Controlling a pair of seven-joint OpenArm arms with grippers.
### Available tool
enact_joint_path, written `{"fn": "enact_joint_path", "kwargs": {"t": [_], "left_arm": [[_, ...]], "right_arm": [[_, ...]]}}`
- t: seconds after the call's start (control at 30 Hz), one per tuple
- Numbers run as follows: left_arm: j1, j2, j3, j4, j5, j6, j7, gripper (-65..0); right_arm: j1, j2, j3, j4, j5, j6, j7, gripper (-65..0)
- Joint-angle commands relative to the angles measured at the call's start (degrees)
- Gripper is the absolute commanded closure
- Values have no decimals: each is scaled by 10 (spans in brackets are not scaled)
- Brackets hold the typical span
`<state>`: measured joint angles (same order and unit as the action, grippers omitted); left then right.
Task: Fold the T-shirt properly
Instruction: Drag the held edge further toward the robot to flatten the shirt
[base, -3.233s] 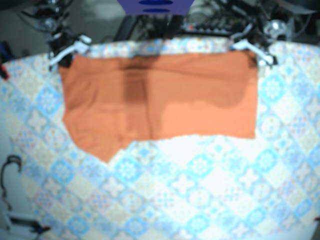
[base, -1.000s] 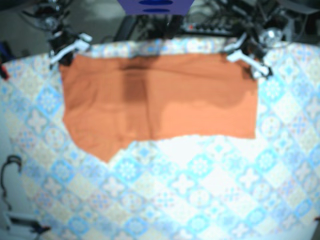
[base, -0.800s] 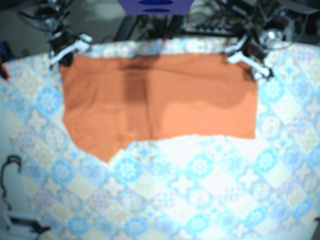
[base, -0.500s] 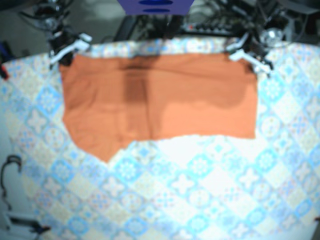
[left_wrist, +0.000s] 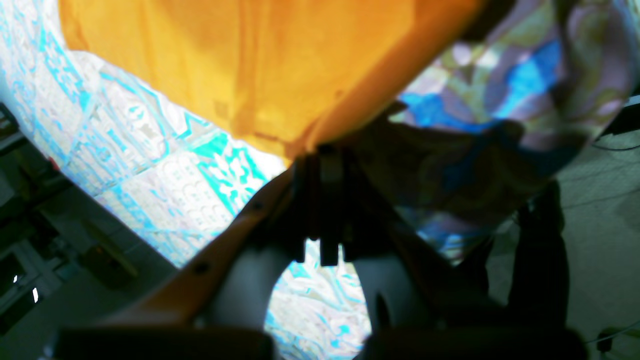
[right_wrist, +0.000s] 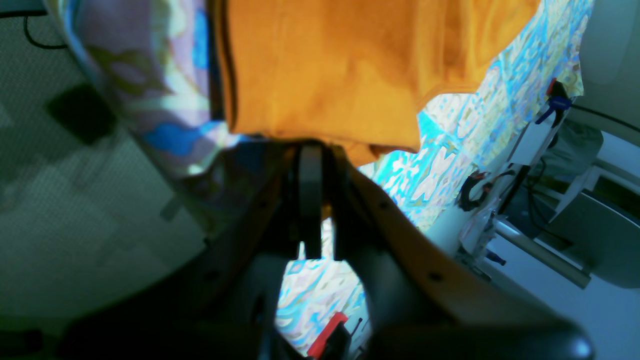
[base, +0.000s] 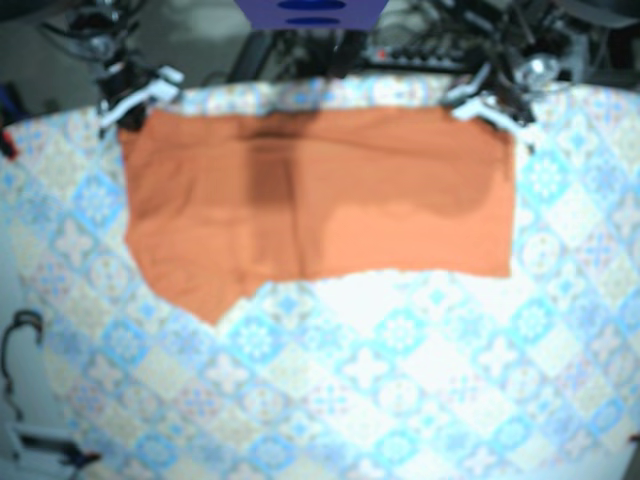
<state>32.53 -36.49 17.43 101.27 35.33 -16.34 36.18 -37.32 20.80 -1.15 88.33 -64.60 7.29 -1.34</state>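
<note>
The orange shirt (base: 320, 190) is lying flat across the top half of the table (base: 400, 380). The right gripper (right_wrist: 310, 147) is sitting at the shirt's upper left corner and seems to be squeezing it with tight jaws. The left gripper (left_wrist: 320, 150) is pressing its jaws together right at the upper right corner, but I cannot tell if cloth is inside. I am thinking the 2 arms should be moving together and evenly, keeping the top edge straight so the fold is coming out neat.

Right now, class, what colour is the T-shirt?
The T-shirt is plain orange, with a darker band down it; the base view shows it best.
</note>
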Motion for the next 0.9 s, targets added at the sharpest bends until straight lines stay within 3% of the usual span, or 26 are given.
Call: {"fn": "enact_joint_path", "kwargs": {"t": [0.0,0.57,0.87], "left_arm": [[3,-8,-2,7,4,6,1,0],[39,-12,-4,7,4,6,-4,0],[53,-43,-3,8,-1,6,-4,0]], "right_arm": [[-9,6,2,7,0,-7,1,0],[-25,6,3,5,3,-7,1,0],[-31,6,8,4,4,-8,3,0]]}}
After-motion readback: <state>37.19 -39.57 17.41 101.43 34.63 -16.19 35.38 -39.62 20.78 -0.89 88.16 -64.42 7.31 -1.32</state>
